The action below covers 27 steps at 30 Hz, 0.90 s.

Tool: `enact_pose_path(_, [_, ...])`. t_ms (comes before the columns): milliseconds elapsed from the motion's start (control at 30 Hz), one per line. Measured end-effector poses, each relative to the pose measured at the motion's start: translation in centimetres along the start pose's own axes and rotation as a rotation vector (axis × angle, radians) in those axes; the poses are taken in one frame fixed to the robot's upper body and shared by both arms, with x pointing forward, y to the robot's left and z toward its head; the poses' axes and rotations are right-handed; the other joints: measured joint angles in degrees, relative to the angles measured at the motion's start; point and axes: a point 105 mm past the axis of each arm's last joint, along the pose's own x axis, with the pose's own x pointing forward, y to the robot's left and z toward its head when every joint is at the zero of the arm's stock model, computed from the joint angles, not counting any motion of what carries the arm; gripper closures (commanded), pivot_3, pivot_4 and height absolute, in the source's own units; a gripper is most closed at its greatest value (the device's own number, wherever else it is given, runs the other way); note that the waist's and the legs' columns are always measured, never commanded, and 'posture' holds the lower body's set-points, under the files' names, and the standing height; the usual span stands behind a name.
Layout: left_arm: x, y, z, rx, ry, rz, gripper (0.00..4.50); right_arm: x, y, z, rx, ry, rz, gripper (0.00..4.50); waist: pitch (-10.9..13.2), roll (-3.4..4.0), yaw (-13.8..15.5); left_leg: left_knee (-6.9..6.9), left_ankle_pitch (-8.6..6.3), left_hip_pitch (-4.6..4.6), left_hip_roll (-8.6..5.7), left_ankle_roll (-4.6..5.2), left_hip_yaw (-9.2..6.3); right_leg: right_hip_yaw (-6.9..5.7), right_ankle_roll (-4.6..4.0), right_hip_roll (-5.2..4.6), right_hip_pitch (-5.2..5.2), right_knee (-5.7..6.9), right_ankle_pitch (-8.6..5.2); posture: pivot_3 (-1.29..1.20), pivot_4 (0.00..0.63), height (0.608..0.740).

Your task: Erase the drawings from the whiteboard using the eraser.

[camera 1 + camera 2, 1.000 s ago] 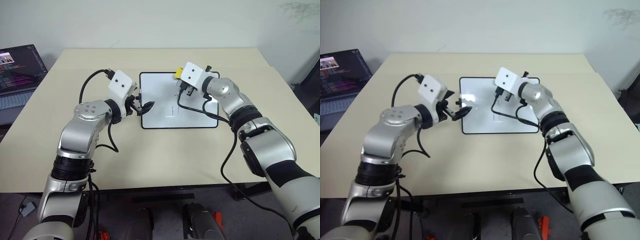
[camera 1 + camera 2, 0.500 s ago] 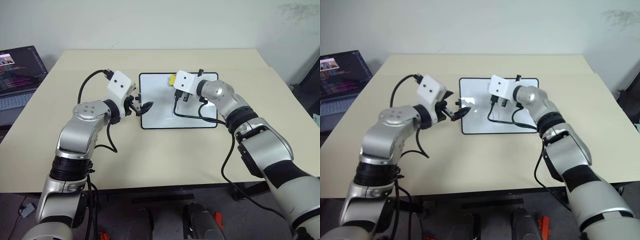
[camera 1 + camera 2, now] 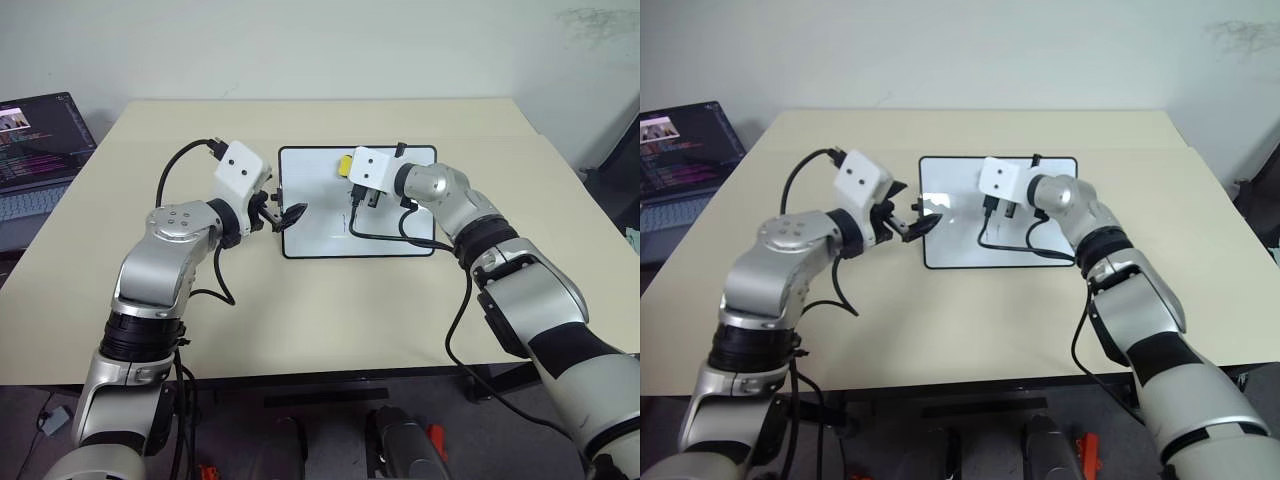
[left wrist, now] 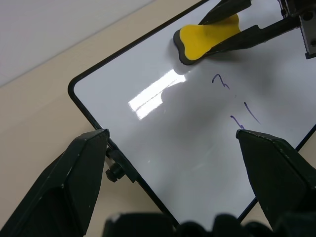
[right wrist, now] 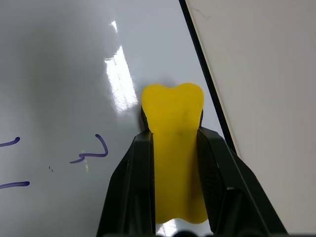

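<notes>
Gripping: the right gripper (image 5: 173, 163) is clenched on the eraser (image 5: 174, 148); the black fingers (image 5: 136, 187) pinch the yellow block along its two long sides; its front end sticks out past the fingertips
Eraser: over the far part of the board, near the far edge; in the left wrist view (image 4: 207, 37) it sits on or just above the white surface, with a soft shadow right under it; whether it touches, the views do not settle
Board: white and glossy with a thin black frame (image 3: 357, 202); it lies flat near the middle of the tan table (image 3: 300, 300); a bright glare streak crosses the surface
Drawings: a few thin dark strokes (image 4: 237, 106) in a short column, a hooked mark nearest the eraser and straighter bars beyond it; they lie near the eraser and apart from it
Left gripper: its fingers (image 4: 74, 182) are spread wide at the board's left edge (image 3: 283, 214); nothing sits between them; a small black knob on the frame (image 4: 116, 173) lies just beside one finger
Laptop: at the table's far left, off the tabletop (image 3: 35, 150); screen lit
</notes>
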Motion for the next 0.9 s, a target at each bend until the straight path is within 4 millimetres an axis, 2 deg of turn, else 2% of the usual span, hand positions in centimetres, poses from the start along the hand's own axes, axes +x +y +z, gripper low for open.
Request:
enact_pose_path(500, [0.0, 0.0, 0.0, 0.000, 0.000, 0.000, 0.00, -0.8, -2.3, -1.5, 0.011, 0.072, -0.107, 3.67, 0.00, 0.00, 0.14, -0.01, 0.02, -0.02, -0.03, 0.02, 0.00, 0.01, -0.03, -0.02, -0.01, -0.03, 0.00, 0.00, 0.150, 0.740])
enact_pose_path(733, [0.0, 0.0, 0.0, 0.000, 0.000, 0.000, 0.00, -0.8, -2.3, -1.5, 0.014, 0.076, -0.103, 3.67, 0.00, 0.00, 0.13, -0.01, 0.02, -0.02, -0.03, 0.02, 0.00, 0.02, -0.03, -0.02, -0.01, -0.03, 0.00, 0.00, 0.150, 0.740])
enact_pose_path(900, [0.0, 0.0, 0.0, 0.000, -0.001, 0.000, 0.00, -0.3, -1.6, -0.6, 0.008, 0.041, -0.065, 3.67, 0.00, 0.00, -0.19, -0.01, 0.02, -0.01, -0.02, 0.02, 0.01, 0.02, -0.02, -0.01, -0.01, -0.02, 0.00, 0.00, 0.150, 0.740])
